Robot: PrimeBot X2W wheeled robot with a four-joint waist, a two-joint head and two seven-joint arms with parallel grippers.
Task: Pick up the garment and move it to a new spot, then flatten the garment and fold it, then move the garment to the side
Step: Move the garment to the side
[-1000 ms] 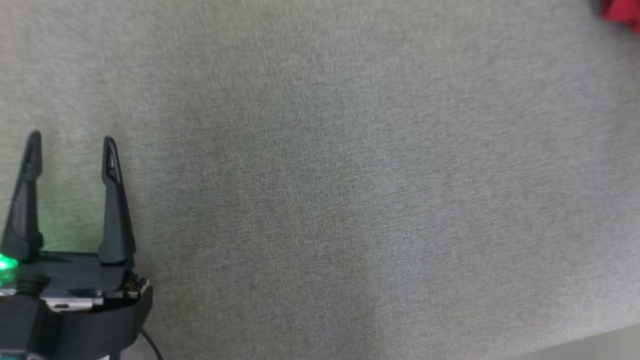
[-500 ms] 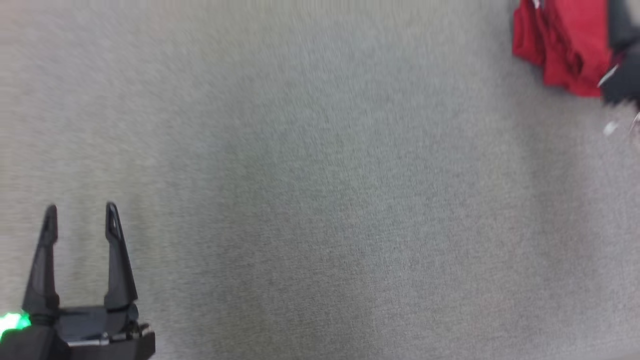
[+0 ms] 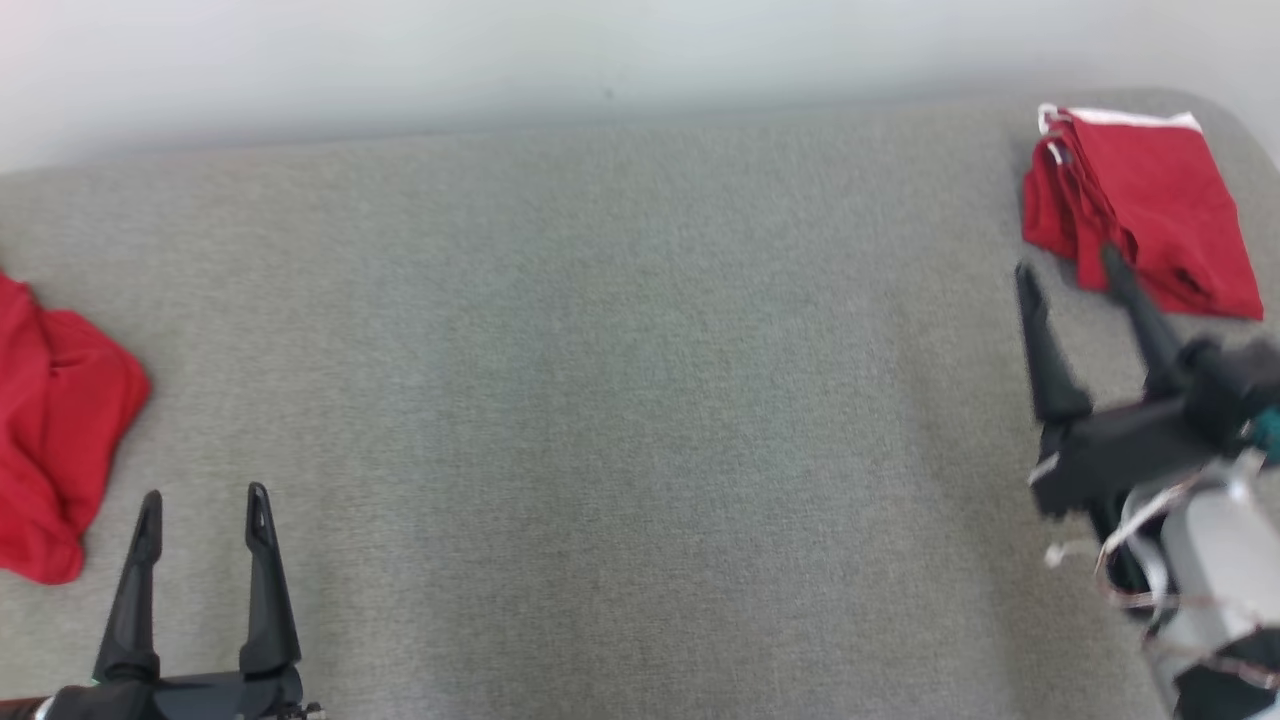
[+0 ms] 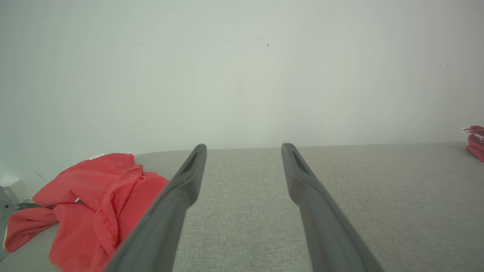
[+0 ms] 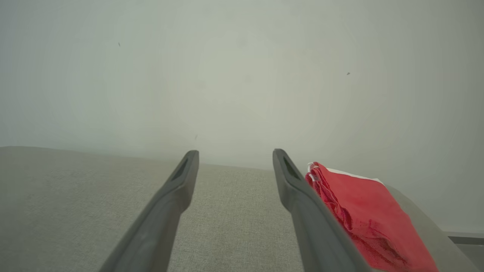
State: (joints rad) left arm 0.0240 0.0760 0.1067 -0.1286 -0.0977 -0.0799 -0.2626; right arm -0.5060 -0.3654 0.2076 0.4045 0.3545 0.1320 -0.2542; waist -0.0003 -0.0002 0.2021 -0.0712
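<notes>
Swung upward since half a second ago, the head camera now takes in the far edge of the grey fabric surface (image 3: 620, 400) and the pale wall (image 3: 600, 50) behind it; that shift is the camera's, not the cloth's. The right gripper (image 3: 1066, 262), then only a dark blur at the frame's edge, now shows at 3 o'clock, somewhat blurred.

Its two dark fingers stand well apart and hold nothing. They point toward 12 o'clock at a folded red garment (image 3: 1150, 200) lying at 2 o'clock near the surface's rounded far corner, white trim along its far edge. The finger nearer 3 o'clock crosses the garment's near edge in the head view. Whether it touches the cloth cannot be told. In the right wrist view that same finger hides part of the garment's left side.

The left gripper (image 3: 204, 495) sits at 7 o'clock, fingers likewise spread and empty, tips toward 12 o'clock. A crumpled red garment (image 3: 50, 420) lies at 9 o'clock, partly cut off by the frame. It is just beside the left gripper, apart from it, with bare grey fabric between them. The left wrist view shows a white tag on its far edge. The two garments lie well apart, at opposite ends of the surface.
</notes>
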